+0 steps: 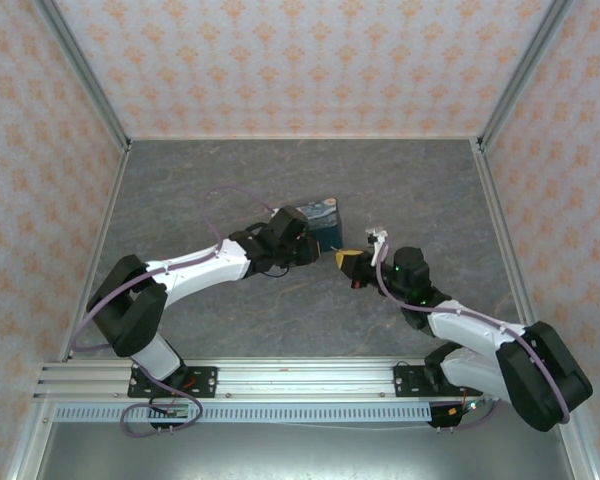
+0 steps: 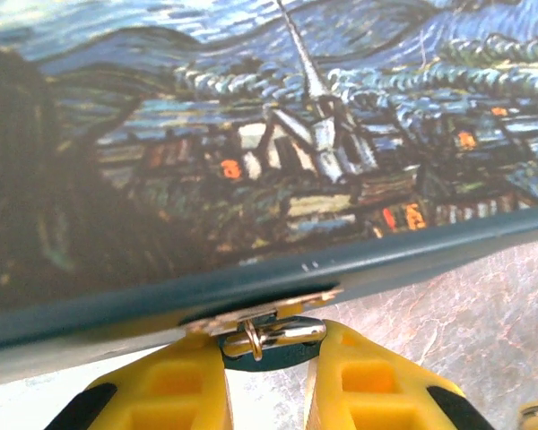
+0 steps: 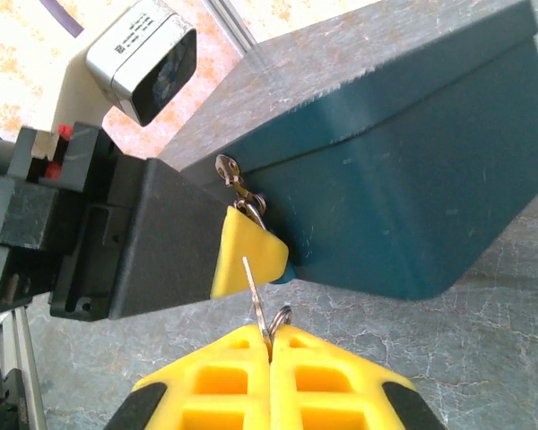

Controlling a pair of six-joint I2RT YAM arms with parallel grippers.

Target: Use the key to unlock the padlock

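Grey marbled worktop carries the box near its middle, with both arms meeting at its near side. From the left wrist, the left gripper pinches the padlock hanging at the box's lid edge, apparently to steady it. From the right wrist, the right gripper, pressed together, pinches the key, its tip up near the lock, probably lining up for insertion.

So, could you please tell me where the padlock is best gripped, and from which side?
Grip the padlock by its dark body, pads on its two opposite sides, coming in from outside the front edge of the box. Its shackle hangs through the hasp, so only the body is free. The left claw sits that way.
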